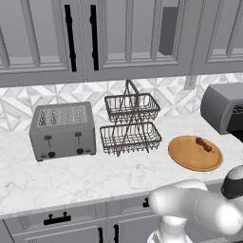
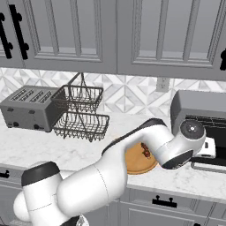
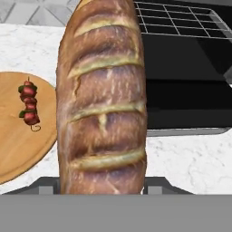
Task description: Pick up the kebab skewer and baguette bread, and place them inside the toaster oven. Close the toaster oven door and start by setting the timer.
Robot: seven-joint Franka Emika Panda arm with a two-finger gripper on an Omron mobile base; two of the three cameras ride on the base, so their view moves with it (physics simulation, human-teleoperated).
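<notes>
I face a white marble counter (image 1: 71, 182) with grey base cabinets (image 1: 61, 223) and black handles below. Grey upper cabinets (image 1: 114, 38) hang above a geometric tile backsplash (image 1: 85, 95) with an outlet (image 2: 163, 84). Slot toaster (image 1: 61, 130) far left; wire two-tier basket (image 1: 130, 126) beside it. Light even.
</notes>
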